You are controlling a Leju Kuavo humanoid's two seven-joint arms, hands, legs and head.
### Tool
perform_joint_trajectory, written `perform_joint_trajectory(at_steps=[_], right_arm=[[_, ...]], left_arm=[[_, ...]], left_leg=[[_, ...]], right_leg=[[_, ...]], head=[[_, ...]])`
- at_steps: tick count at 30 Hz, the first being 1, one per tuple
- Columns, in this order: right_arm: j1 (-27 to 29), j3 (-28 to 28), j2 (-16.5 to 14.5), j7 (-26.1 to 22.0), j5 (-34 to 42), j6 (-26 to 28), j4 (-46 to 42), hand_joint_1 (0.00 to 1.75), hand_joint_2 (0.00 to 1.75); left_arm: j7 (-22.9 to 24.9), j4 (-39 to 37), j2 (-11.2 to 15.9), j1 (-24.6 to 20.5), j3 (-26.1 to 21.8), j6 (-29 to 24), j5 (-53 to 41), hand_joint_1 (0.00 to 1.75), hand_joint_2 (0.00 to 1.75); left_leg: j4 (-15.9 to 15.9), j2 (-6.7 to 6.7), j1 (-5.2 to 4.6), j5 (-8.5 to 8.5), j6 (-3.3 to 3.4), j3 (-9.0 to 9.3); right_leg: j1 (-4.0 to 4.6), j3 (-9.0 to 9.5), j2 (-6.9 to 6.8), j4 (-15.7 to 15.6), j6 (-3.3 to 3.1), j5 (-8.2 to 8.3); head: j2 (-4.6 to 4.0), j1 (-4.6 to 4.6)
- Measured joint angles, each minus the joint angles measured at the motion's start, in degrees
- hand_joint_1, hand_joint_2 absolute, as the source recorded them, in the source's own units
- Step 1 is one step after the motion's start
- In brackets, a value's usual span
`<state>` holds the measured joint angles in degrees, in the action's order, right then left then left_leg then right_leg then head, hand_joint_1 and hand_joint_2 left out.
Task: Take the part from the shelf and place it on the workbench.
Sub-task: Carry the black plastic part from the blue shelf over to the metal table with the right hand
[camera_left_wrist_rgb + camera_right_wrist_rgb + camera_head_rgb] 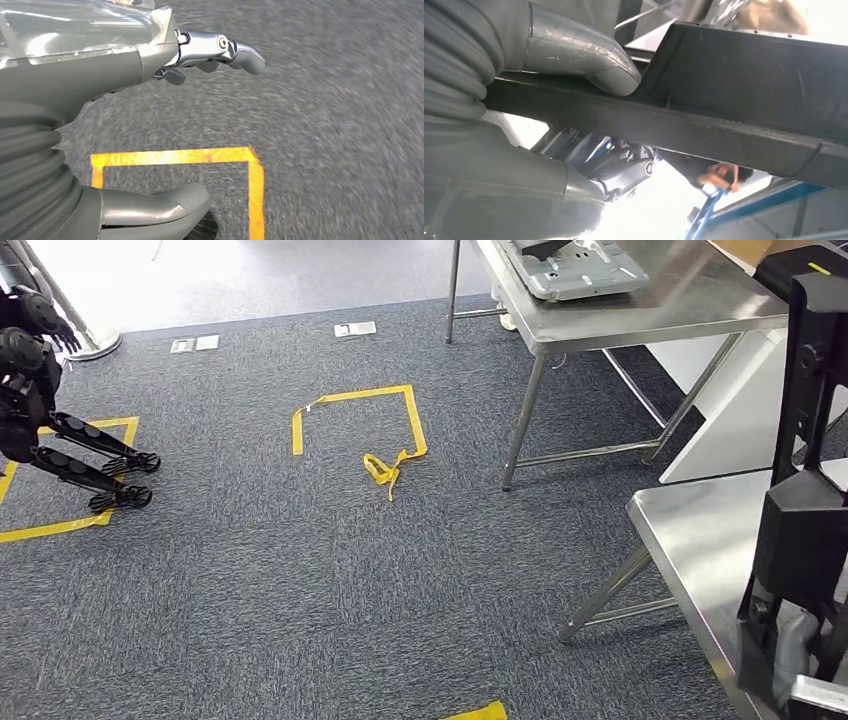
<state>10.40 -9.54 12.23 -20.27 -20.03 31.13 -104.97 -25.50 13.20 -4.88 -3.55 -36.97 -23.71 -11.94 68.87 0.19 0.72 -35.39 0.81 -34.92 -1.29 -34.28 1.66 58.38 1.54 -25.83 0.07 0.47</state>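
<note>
Ahead I see grey carpet (300, 590) with yellow tape (360, 420) and two steel desks (690, 530). My right hand (574, 75) grips the black part (734, 100); my left hand (150, 65) hangs empty, fingers apart.

**Taped carpet and steel benches frame the work area**

Blue-grey carpet (300, 580) covers the floor, marked with a yellow tape square (360, 420) whose one corner has peeled loose into a tangle of tape (385, 472). A second yellow tape outline (70, 525) lies at the far left, where a dark legged robot (60, 430) stands on it. Two small floor plates (195, 343) and another (355, 329) sit flush in the carpet near the bright floor beyond. A stainless steel table (700, 300) stands on thin legs at upper right, bearing a grey metal casting (575, 270). A nearer steel workbench (690, 540) juts in from the right edge.
</note>
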Motion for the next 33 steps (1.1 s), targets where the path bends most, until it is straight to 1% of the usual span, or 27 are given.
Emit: perform_joint_trajectory(at_steps=[1, 3, 4, 5, 6, 7, 8, 9, 10, 11, 12, 14, 15, 17, 18, 19, 20, 21, 22, 23, 25, 26, 27, 29, 30, 31, 33], right_arm=[[4.0, -2.3, -1.2, 0.0, -0.4, -0.1, -3.4, 1.75, 1.75], [10.7, -7.9, -4.5, -0.2, -2.0, -0.8, -10.3, 1.75, 1.75], [13.0, -10.4, -6.2, -0.3, -3.1, -1.3, -13.1, 1.75, 1.75], [13.6, -11.8, -7.1, -0.3, -3.8, -1.6, -14.0, 1.75, 1.75], [13.9, -12.8, -7.6, -0.3, -4.2, -1.8, -14.4, 1.75, 1.75], [14.1, -13.8, -8.0, -0.3, -4.5, -2.0, -14.7, 1.75, 1.75], [14.1, -14.8, -8.3, -0.2, -4.6, -2.3, -14.9, 1.75, 1.75], [14.0, -15.9, -8.5, -0.2, -4.6, -2.5, -15.0, 1.75, 1.75], [13.8, -17.0, -8.6, -0.2, -4.5, -2.7, -15.1, 1.75, 1.75], [13.6, -17.9, -8.8, -0.1, -4.5, -2.9, -15.1, 1.75, 1.75], [13.5, -18.6, -9.0, -0.1, -4.5, -2.9, -15.2, 1.75, 1.75], [13.5, -19.7, -9.3, -0.1, -4.4, -2.9, -15.4, 1.75, 1.75], [13.5, -20.2, -9.4, -0.1, -4.4, -2.9, -15.5, 1.75, 1.75], [13.4, -20.9, -9.6, -0.1, -4.5, -2.9, -15.7, 1.75, 1.75], [13.3, -21.0, -9.7, -0.1, -4.5, -2.9, -15.8, 1.75, 1.75], [13.3, -21.1, -9.8, -0.1, -4.5, -2.9, -15.8, 1.75, 1.75], [13.3, -21.1, -9.9, -0.1, -4.5, -2.9, -15.8, 1.75, 1.75], [13.3, -21.2, -10.0, -0.1, -4.5, -2.9, -15.8, 1.75, 1.75], [13.3, -21.3, -10.0, -0.1, -4.5, -2.9, -15.8, 1.75, 1.75], [13.3, -21.3, -10.1, -0.1, -4.5, -2.9, -15.8, 1.75, 1.75], [13.3, -21.4, -10.3, -0.1, -4.5, -2.9, -15.8, 1.75, 1.75], [13.2, -21.5, -10.3, -0.2, -4.6, -2.9, -15.8, 1.75, 1.75], [13.2, -21.6, -10.3, -0.2, -4.7, -2.9, -15.8, 1.75, 1.75], [12.9, -22.2, -10.3, -0.3, -5.4, -2.9, -15.8, 1.75, 1.75], [12.7, -22.9, -10.3, -0.3, -5.9, -2.9, -15.8, 1.75, 1.75], [12.2, -23.8, -10.2, -0.3, -6.4, -2.9, -15.8, 1.75, 1.75], [11.1, -25.7, -9.7, -0.1, -7.6, -3.1, -15.6, 1.75, 1.75]], left_arm=[[0.8, 0.0, -0.2, -0.5, 1.4, 0.7, -1.3, 0.00, 1.75], [2.3, 0.0, -0.4, -1.4, 4.1, 2.1, -3.2, 0.00, 1.75], [2.8, 0.0, -0.5, -1.8, 5.1, 2.5, -3.7, 0.00, 1.75], [2.9, 0.0, -0.6, -1.8, 5.3, 2.6, -3.8, 0.00, 1.75], [2.9, 0.0, -0.7, -1.8, 5.5, 2.6, -3.7, 0.00, 1.75], [2.9, 0.0, -0.8, -1.8, 5.5, 2.6, -3.7, 0.00, 1.75], [2.8, 0.0, -0.9, -1.8, 5.6, 2.6, -3.6, 0.00, 1.75], [2.8, 0.0, -0.9, -1.8, 5.6, 2.6, -3.5, 0.00, 1.75], [2.7, 0.0, -0.9, -1.8, 5.6, 2.7, -3.4, 0.00, 1.75], [2.7, 0.0, -0.9, -1.8, 5.6, 2.7, -3.4, 0.00, 1.75], [2.7, 0.0, -0.9, -1.8, 5.6, 2.7, -3.3, 0.00, 1.75], [2.7, 0.0, -1.0, -2.0, 5.6, 2.7, -3.3, 0.00, 1.75], [2.7, 0.0, -1.1, -2.1, 5.6, 2.7, -3.2, 0.00, 1.75], [2.7, 0.0, -1.2, -2.1, 5.6, 2.8, -3.2, 0.00, 1.75], [2.7, 0.0, -1.3, -2.1, 5.6, 2.9, -3.2, 0.00, 1.75], [2.7, 0.0, -1.3, -2.0, 5.6, 2.9, -3.2, 0.00, 1.75], [2.7, 0.0, -1.3, -1.8, 5.6, 2.9, -3.2, 0.00, 1.75], [2.7, 0.0, -1.3, -1.7, 5.6, 2.9, -3.2, 0.00, 1.75], [2.7, 0.0, -1.3, -1.7, 5.6, 2.9, -3.2, 0.00, 1.75], [2.7, 0.0, -1.3, -1.7, 5.6, 2.9, -3.2, 0.00, 1.75], [2.7, 0.0, -1.3, -1.7, 5.6, 2.9, -3.2, 0.00, 1.75], [2.7, 0.0, -1.3, -1.7, 5.6, 2.9, -3.2, 0.00, 1.75], [2.7, 0.0, -1.3, -1.7, 5.6, 2.9, -3.2, 0.00, 1.75], [2.7, 0.0, -1.3, -1.7, 5.7, 2.8, -3.2, 0.00, 1.75], [2.7, 0.0, -1.3, -1.7, 5.7, 2.7, -3.2, 0.00, 1.75], [2.7, 0.0, -1.3, -1.7, 5.8, 2.7, -3.2, 0.00, 1.75], [2.6, 0.0, -1.2, -1.4, 5.8, 2.6, -3.1, 0.00, 1.75]], left_leg=[[-1.2, -1.14, -0.10, 1.28, 0.72, 0.23], [-9.5, -1.03, -0.35, 6.02, 2.27, 3.55], [-11.4, -0.13, -0.46, 6.58, 2.77, 4.41], [-11.5, 1.12, -0.48, 6.55, 2.82, 4.40], [-11.5, 2.01, -0.45, 6.48, 2.75, 4.37], [-11.4, 2.82, -0.36, 6.37, 2.61, 4.39], [-11.4, 3.58, -0.27, 6.23, 2.39, 4.49], [-11.3, 4.26, -0.34, 5.99, 2.05, 4.65], [-11.2, 4.88, -0.43, 5.69, 1.63, 4.87], [-11.1, 5.44, -0.56, 5.42, 1.24, 5.16], [-11.1, 6.00, -0.68, 5.18, 0.89, 5.47], [-11.2, 6.86, -0.45, 4.80, 0.35, 6.05], [-10.6, 6.24, -0.24, 4.20, 0.10, 6.03], [-6.3, 3.13, 0.13, 1.19, -0.26, 4.32], [-2.3, 1.38, 0.18, -0.93, -0.26, 2.50], [1.8, 0.37, 0.19, -2.72, -0.22, 0.44], [4.9, -0.10, 0.19, -3.61, -0.13, -1.24], [6.1, -0.29, 0.19, -3.29, 0.01, -2.08], [4.7, -0.49, 0.19, -1.68, 0.24, -1.74], [1.3, -1.09, 0.21, 0.69, 0.48, -0.38], [-6.3, -3.41, 0.28, 4.53, 0.86, 2.79], [-8.6, -4.23, 0.21, 5.32, 0.93, 3.71], [-9.5, -4.47, 0.06, 5.44, 1.03, 4.04], [-10.0, -3.21, -0.24, 5.72, 1.57, 4.19], [-10.4, -2.54, -0.27, 5.98, 2.02, 4.28], [-10.7, -1.83, -0.24, 6.25, 2.41, 4.34], [-11.0, -0.30, -0.29, 6.48, 2.84, 4.32]], right_leg=[[0.23, -0.31, 1.56, 0.3, 0.18, -0.07], [0.50, -3.82, 1.46, 6.8, 0.49, -2.93], [0.48, -6.26, 0.52, 11.3, 0.76, -4.68], [0.38, -8.16, -0.67, 15.3, 0.88, -6.26], [0.14, -8.44, -0.94, 16.1, 1.38, -6.38], [-0.15, -7.38, -1.34, 14.4, 2.11, -5.60], [-0.45, -5.20, -2.16, 10.6, 2.92, -4.33], [-0.65, -2.72, -3.71, 6.3, 3.54, -3.10], [-0.64, -0.59, -4.97, 2.8, 3.75, -2.07], [-0.55, 0.74, -5.81, 0.7, 3.58, -1.50], [-0.36, 1.22, -6.07, 0.0, 3.16, -1.32], [-0.36, 1.25, -4.61, 0.0, 2.17, -1.15], [-0.51, 1.24, -3.96, 0.0, 1.77, -1.09], [-0.81, 1.26, -2.68, -0.1, 0.81, -0.93], [-0.65, 1.22, -2.05, -0.1, 0.49, -0.92], [-0.47, 1.19, -1.35, -0.1, 0.24, -0.90], [-0.29, 1.19, -0.57, -0.1, 0.16, -0.89], [-0.14, 1.25, 0.24, -0.1, 0.15, -0.90], [-0.05, 1.36, 1.08, -0.1, 0.16, -0.91], [-0.01, 1.49, 1.88, -0.1, 0.17, -0.91], [0.15, 1.55, 3.36, 0.0, 0.32, -0.90], [0.20, 1.40, 4.00, 0.1, 0.54, -0.82], [0.21, 1.18, 4.64, 0.0, 0.84, -0.70], [0.08, 0.58, 5.48, -0.1, 1.53, -0.41], [0.08, 0.15, 4.66, 0.4, 1.69, -0.61], [0.17, -0.68, 3.26, 1.7, 1.67, -1.34], [0.32, -3.75, 0.08, 8.0, 1.33, -4.29]], head=[[0.00, -0.06], [0.00, 0.13], [0.00, 0.23], [0.00, 0.34], [0.00, 0.34], [0.00, 0.36], [0.00, 0.35], [0.01, 0.39], [0.01, 0.39], [0.01, 0.31], [0.01, 0.27], [0.00, 0.09], [0.00, 0.08], [0.00, -0.08], [0.00, -0.14], [0.01, -0.19], [0.01, -0.22], [0.01, -0.21], [0.01, -0.22], [0.00, -0.22], [0.00, -0.18], [0.00, -0.16], [0.00, -0.15], [0.01, -0.17], [0.01, -0.16], [0.01, -0.04], [0.00, 0.19]])
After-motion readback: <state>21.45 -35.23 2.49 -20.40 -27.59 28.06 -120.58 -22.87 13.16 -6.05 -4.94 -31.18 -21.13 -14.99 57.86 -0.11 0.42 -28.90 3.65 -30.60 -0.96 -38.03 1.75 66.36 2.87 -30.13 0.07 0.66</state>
